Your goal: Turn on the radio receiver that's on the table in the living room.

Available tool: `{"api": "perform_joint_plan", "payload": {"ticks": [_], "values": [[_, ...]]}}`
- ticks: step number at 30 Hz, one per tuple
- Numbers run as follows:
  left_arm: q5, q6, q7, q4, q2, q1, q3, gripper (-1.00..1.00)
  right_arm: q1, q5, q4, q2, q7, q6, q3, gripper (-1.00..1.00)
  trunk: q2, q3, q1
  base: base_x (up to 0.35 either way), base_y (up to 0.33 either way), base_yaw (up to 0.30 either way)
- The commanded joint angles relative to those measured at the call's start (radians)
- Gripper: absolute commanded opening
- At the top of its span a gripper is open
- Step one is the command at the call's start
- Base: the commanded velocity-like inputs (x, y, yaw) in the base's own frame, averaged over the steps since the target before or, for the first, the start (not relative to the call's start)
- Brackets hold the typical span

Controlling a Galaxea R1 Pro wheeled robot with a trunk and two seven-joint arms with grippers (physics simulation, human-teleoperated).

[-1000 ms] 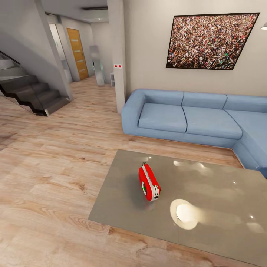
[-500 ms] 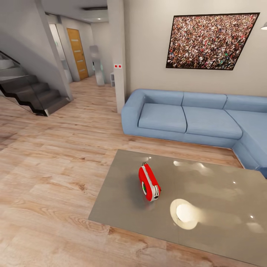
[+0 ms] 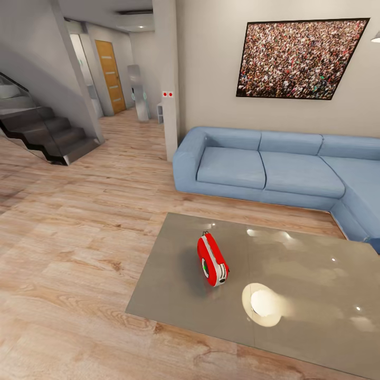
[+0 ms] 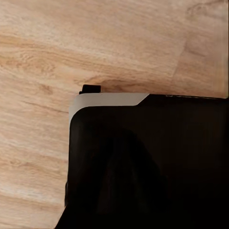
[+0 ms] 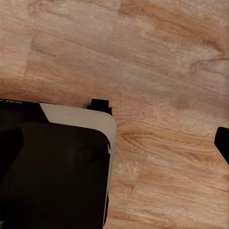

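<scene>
Radio receiver (image 3: pixel 212 260) stood upright on the glossy table (image 3: pixel 316 295), near its left end; we couldn't tell if it was on. Gripper states weren't readable either, wrist cams faced floor (image 4: pixel 57 57).

Light wooden floor (image 5: pixel 157 62) runs under the camera — grain and plank seams plain. A black body with a pale grey edge (image 5: pixel 57 167) sits over it. A small dark piece (image 5: pixel 223 143) shows nearby.
</scene>
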Motion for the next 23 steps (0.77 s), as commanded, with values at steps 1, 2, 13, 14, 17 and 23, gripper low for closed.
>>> {"api": "perform_joint_plan", "payload": {"ticks": [1,2,13,14,17,23], "values": [[0.001,0.000,0.000,0.000,-0.002,0.000,0.001,-1.00,0.000,0.000,0.000,0.000,0.000,0.000,0.000,1.00,0.000,0.000,0.000,0.000,0.000,0.000],[0.001,0.000,0.000,0.000,-0.002,0.000,0.001,-1.00,0.000,0.000,0.000,0.000,0.000,0.000,0.000,1.00,0.000,0.000,0.000,0.000,0.000,0.000],[0.001,0.000,0.000,0.000,-0.004,0.000,0.001,-1.00,0.000,-0.001,0.000,0.000,0.000,0.000,0.000,1.00,0.000,0.000,0.000,0.000,0.000,0.000],[0.000,0.000,0.000,0.000,-0.004,0.000,0.001,-1.00,0.000,0.000,0.000,0.000,0.000,0.000,0.000,1.00,0.000,0.000,0.000,0.000,0.000,0.000],[0.001,0.000,-0.001,0.000,-0.005,0.000,0.001,-1.00,0.000,0.000,0.000,0.000,0.000,0.000,0.000,1.00,0.000,0.000,0.000,0.000,0.000,0.000],[0.001,0.000,-0.001,0.000,-0.017,0.000,0.001,-1.00,0.000,0.000,0.000,0.000,0.000,0.000,0.000,1.00,0.000,0.000,0.000,0.000,0.000,0.000]]}}
